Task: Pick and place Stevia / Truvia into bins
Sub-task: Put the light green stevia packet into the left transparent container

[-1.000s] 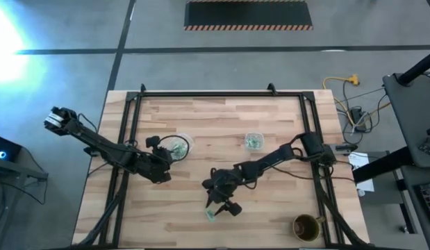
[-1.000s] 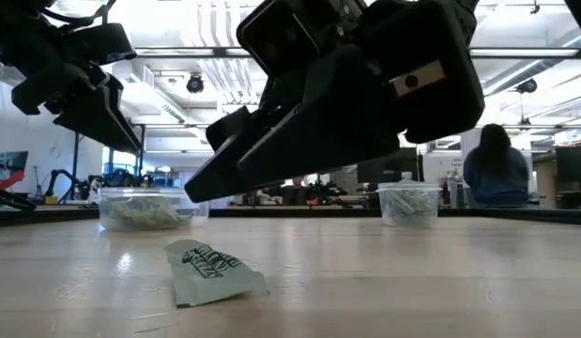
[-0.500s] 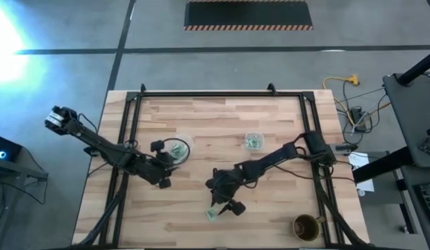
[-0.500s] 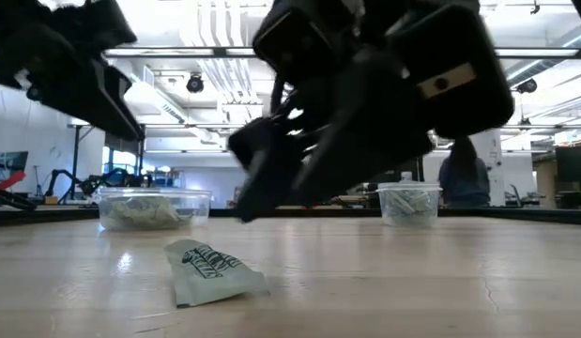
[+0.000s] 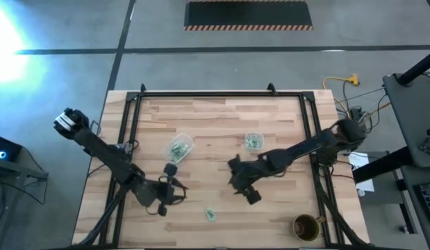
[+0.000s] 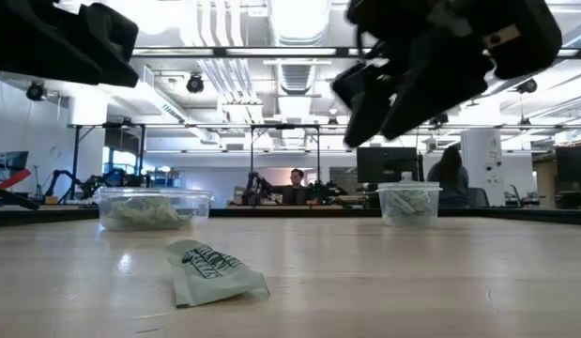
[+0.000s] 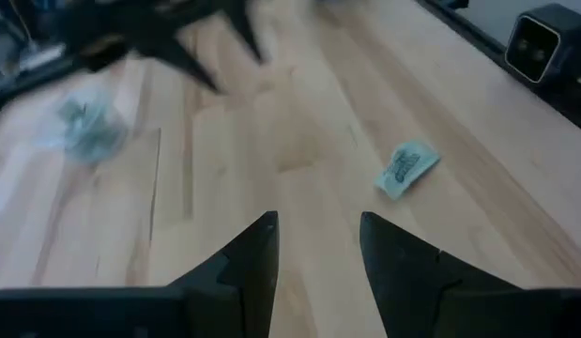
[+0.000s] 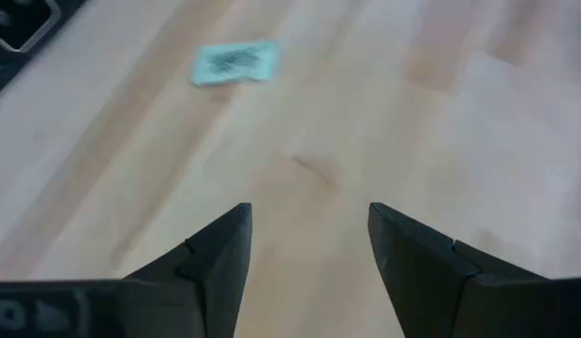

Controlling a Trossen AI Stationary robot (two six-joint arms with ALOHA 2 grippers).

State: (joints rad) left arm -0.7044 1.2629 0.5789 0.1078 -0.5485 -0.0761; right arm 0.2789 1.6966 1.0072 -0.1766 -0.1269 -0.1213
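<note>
Room: workshop hall is showing behind the bench [image 5: 270, 111] in the low view, with ceiling lights, and people [image 6: 297, 184] sitting far back.
Bench: pale wood top inside a black frame, with grey floor lying all round it in the high view.
Packet: one green-and-white packet [image 5: 210, 214] is lying alone near the front edge, between the two arms; the low view is showing it [image 6: 213, 272] slightly crumpled, close to the camera.
Bins: larger bin [image 5: 178, 148] is sitting left of centre and smaller bin [image 5: 253, 141] right of centre, well apart; both are holding packets, seen from the side in the low view [image 6: 152, 207] [image 6: 408, 202].
Cup: brown cup [image 5: 306, 226] is standing at the front right corner.
Left end effector: [image 5: 172, 192] is hanging over the bench left of the packet, fingers [image 7: 248, 263] parted and holding nothing; its wrist view is showing the packet [image 7: 405, 169] ahead and a bin [image 7: 87, 130] farther off.
Right end effector: [image 5: 245, 187] is hanging right of the packet and in front of the smaller bin, fingers [image 8: 220, 252] half open and empty; its wrist view is showing the packet [image 8: 236, 62] on bare wood.
Only in high view: cup.
Open room: bare wood is lying all round the packet, and between the bins.
</note>
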